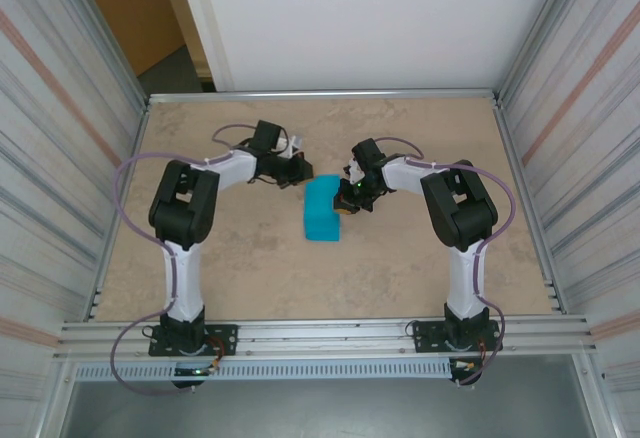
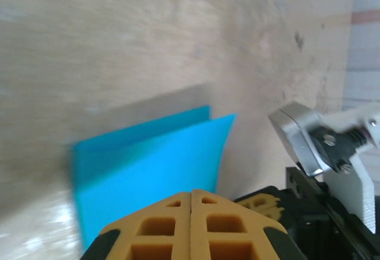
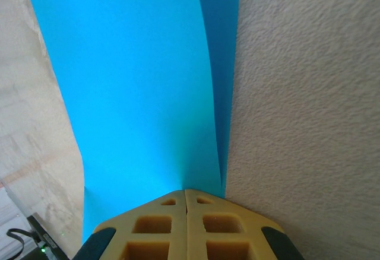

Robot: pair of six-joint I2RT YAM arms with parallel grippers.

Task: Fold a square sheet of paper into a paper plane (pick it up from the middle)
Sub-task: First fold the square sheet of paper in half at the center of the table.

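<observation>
Folded teal sheet (image 1: 323, 210) on bench (image 1: 400, 268), top flap bowed. Right jaws (image 3: 185, 196) pressed together at its fold edge; left jaws (image 2: 191, 196) pressed together, just short of sheet. Risk: flap springs open, or sheet skids under push, crease goes skew

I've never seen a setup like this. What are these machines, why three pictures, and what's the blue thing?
These are two robot arms bolted to a table. One picture looks down from above; the other two come from cameras on each wrist, so you see each arm's own yellow fingers up close. The blue thing is a sheet of paper, already folded over, lying between the arms. The left gripper is shut beside it. The right gripper is also shut, at the paper's edge; whether it pinches the paper, I cannot tell.
</observation>
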